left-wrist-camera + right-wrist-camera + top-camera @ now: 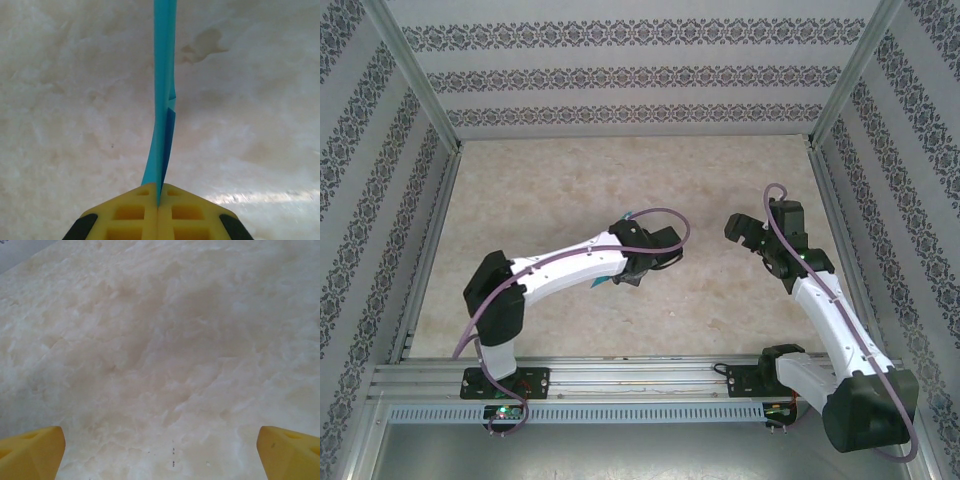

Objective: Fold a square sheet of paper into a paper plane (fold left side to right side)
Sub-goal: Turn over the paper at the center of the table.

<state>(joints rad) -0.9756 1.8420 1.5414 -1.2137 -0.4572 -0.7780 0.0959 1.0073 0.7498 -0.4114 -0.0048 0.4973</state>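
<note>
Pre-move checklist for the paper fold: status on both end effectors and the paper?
1. Left end effector shut on the blue paper: ok, both fingers pinch its near end.
2. Paper straight in the grip: ok, it runs ahead on edge with only a slight bend.
3. Right end effector open and holding nothing: ok, with bare table between the fingers.
4. Space between the two end effectors in the top view: ok, they are well apart.
5. Folds complete and even: cannot tell. The paper is seen edge-on, so only its layers show.
6. Paper off the table: cannot tell.
</note>
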